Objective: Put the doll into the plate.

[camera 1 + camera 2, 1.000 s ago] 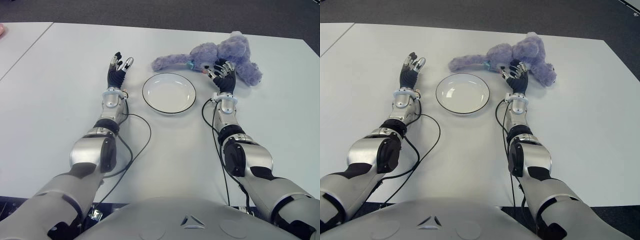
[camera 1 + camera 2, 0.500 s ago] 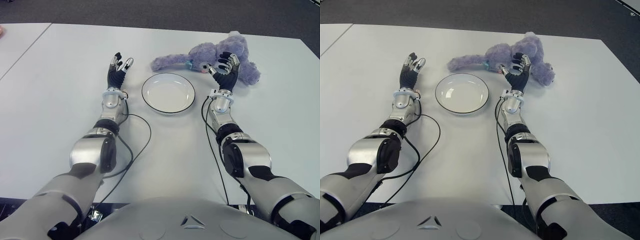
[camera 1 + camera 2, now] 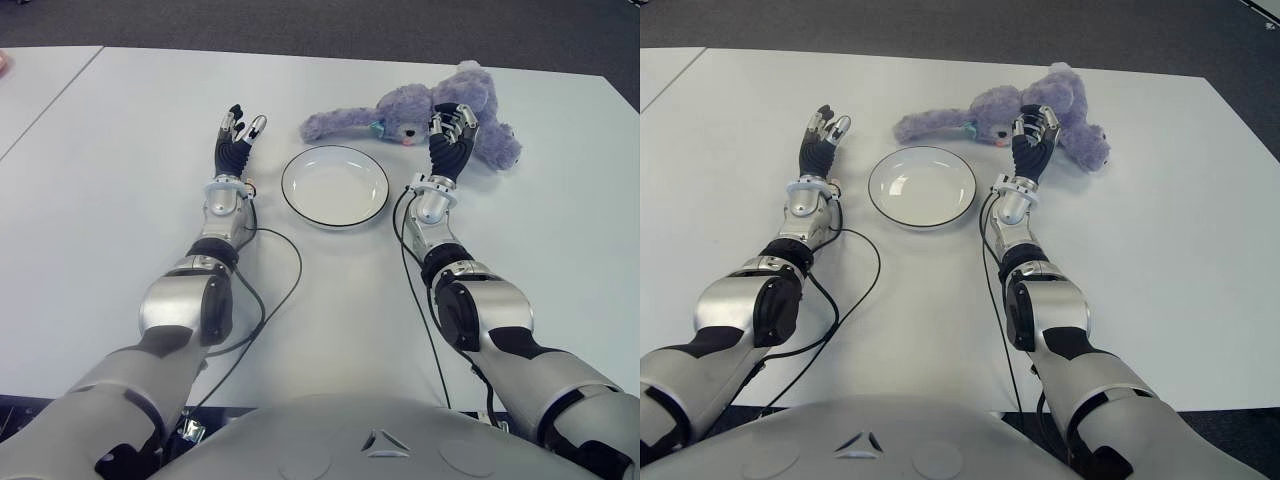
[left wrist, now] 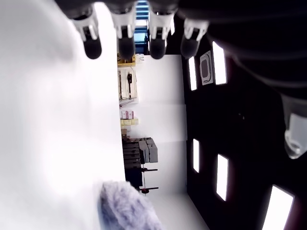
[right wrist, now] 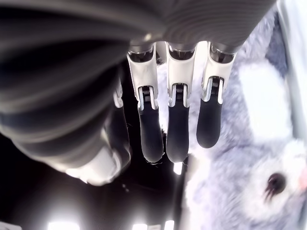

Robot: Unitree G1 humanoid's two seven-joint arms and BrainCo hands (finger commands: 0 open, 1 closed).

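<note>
The doll (image 3: 440, 110) is lying on the white surface (image 3: 120, 130) at the far side, just beyond the plate (image 3: 335, 186) and off toward the robot's right. Its long axis is running across the surface, left to right, with one limb stretching out past the plate's far rim. The right hand (image 3: 450, 135) is hovering right at the doll's middle, fingers (image 5: 176, 129) half curled and slightly apart, closing on nothing; whether they are touching the fur I cannot tell. This hand is much the nearer of the two, and the plate is sitting just to its left, so I judge the coming move to be a grasp, then a short carry leftward. The left hand (image 3: 238, 140) is showing on the plate's left side, fingers open and empty. Counting: one doll, one plate, two hands.
</note>
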